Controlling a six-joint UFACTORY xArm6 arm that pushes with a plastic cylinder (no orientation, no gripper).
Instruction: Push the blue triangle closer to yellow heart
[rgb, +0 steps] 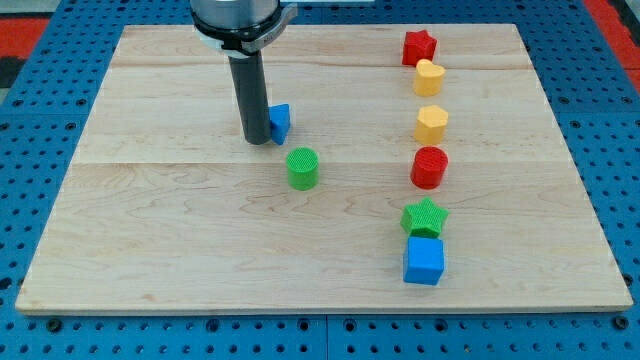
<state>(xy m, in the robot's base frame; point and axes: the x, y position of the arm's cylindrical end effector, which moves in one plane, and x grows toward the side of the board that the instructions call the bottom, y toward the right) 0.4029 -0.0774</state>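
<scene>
The blue triangle (280, 121) lies on the wooden board left of centre, partly hidden by my rod. My tip (257, 140) rests on the board touching the triangle's left side. The yellow heart (429, 76) sits at the upper right, well to the right of the triangle, just below a red star (419, 47).
A green cylinder (302, 168) stands just below and right of the triangle. A column on the right holds a yellow hexagon (431, 124), a red cylinder (429, 167), a green star (425, 216) and a blue cube (423, 260). The board (150, 220) lies on a blue pegboard.
</scene>
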